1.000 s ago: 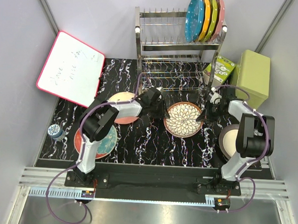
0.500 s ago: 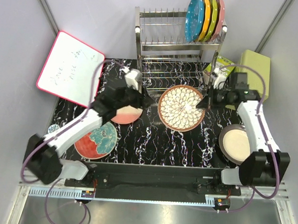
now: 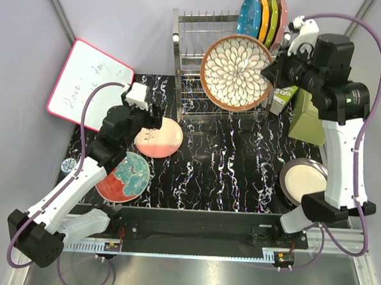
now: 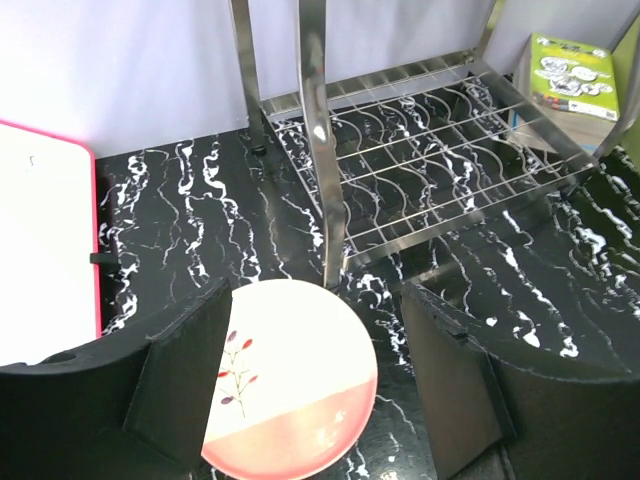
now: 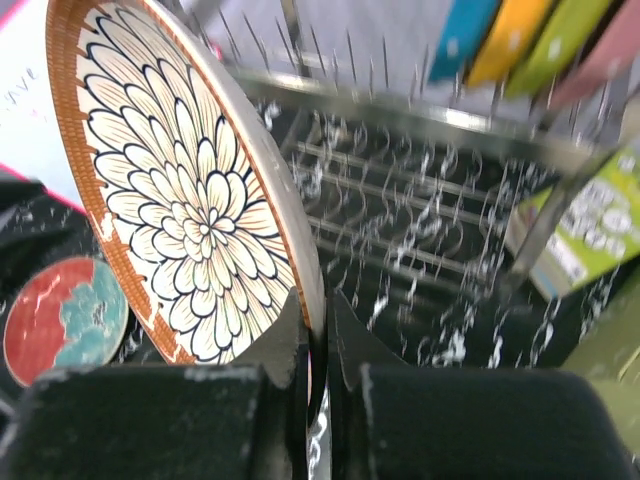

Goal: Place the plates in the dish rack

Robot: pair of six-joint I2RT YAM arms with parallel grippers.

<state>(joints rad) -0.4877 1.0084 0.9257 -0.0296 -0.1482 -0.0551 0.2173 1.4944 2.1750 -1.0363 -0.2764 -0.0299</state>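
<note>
Right gripper (image 5: 314,318): my jaws are pinched tight on the rim of the floral-petal plate (image 3: 236,72). I grip it at its right edge. The plate is up off the table (image 3: 228,163), tilted, patterned face toward the front and upward. From above it sits in front of the upper tier of the dish rack (image 3: 182,53), just left of the four coloured plates (image 3: 264,22) already standing in the far right slots. Cannot tell whether it touches the prongs.

Left gripper (image 4: 320,370): fingers spread wide, nothing between them. It hovers over the far edge of the pink-and-cream plate (image 4: 290,390), which lies flat on the table just beside the rack's near left post.

Other plates: the red plate (image 3: 125,177) lies flat near left, touching or overlapping the pink-and-cream one. The cream plate (image 3: 303,180) with the dark rim lies flat near right, by my right arm's base.

Whiteboard (image 3: 91,86) leans at far left. Green box (image 3: 320,101) stands far right.
</note>
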